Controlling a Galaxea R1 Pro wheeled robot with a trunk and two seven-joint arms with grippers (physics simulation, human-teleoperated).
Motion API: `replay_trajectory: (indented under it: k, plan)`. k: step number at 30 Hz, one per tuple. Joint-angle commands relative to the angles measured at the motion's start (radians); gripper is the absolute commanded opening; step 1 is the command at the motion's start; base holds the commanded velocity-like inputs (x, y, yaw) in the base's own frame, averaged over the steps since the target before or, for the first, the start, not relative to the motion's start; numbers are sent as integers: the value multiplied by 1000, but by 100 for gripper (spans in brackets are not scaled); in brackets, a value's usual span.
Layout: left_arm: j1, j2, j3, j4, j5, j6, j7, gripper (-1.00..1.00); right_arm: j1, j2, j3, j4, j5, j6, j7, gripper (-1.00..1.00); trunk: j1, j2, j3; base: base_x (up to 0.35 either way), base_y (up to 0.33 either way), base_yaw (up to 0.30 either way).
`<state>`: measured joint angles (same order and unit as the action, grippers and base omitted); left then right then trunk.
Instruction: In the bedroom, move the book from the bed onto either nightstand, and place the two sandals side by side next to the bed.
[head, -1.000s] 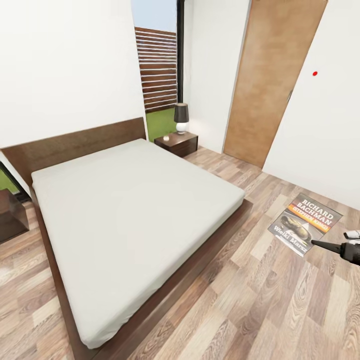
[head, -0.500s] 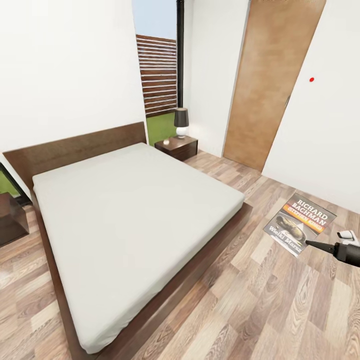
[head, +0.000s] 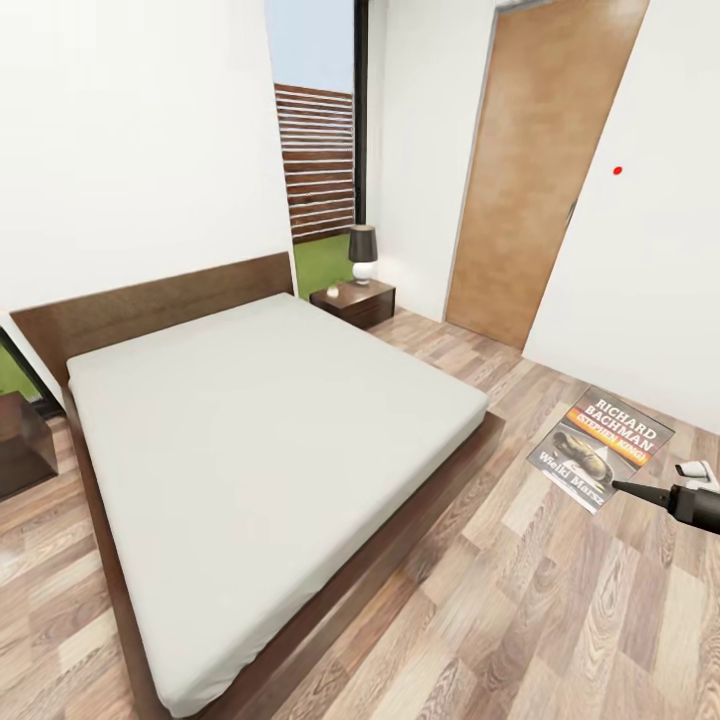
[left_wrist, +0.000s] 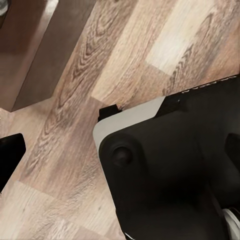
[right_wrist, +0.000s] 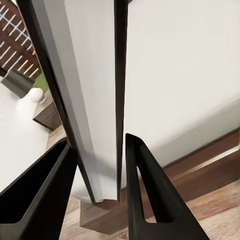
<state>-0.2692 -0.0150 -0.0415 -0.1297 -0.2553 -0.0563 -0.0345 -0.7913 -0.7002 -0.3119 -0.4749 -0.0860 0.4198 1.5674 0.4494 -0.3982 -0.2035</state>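
The book (head: 603, 447), with its orange band and white "Richard Bachman" lettering, hangs above the wooden floor right of the bed (head: 260, 430). My right gripper (head: 618, 487) is shut on the book's near corner. In the right wrist view the book (right_wrist: 95, 100) stands edge-on, with the right gripper (right_wrist: 97, 145) clamped on it. A nightstand (head: 355, 300) with a black-shaded lamp (head: 362, 252) stands at the bed's far right corner. In the left wrist view my left gripper (left_wrist: 120, 150) hangs open over the floor. The sandals are out of view.
A second dark nightstand (head: 20, 445) stands left of the bed. Beyond the book are a wooden door (head: 530, 170) and a white wall (head: 650, 250). Wooden floor (head: 520, 600) runs along the bed's right side. My own black base (left_wrist: 165, 170) sits below the left gripper.
The whole head picture has shifted down a little, so the camera has moved. The book stays held in my right gripper at the same spot beside the bed.
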Motion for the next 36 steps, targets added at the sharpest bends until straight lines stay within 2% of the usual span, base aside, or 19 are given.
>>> replay_trajectory:
  k: [1, 36]
  plan:
    - [-1, 0, -4, 1, -4, -5, 0, 100, -1, 0, -1, 0, -1, 10, 3, -100, 1, -2, 0, 0, 0, 0]
    - [-1, 1, -10, 1, -11, -17, 2, 100, 8, 4, -1, 1, 0, 5, 2, -100, 1, -2, 56, 0, 0, 0]
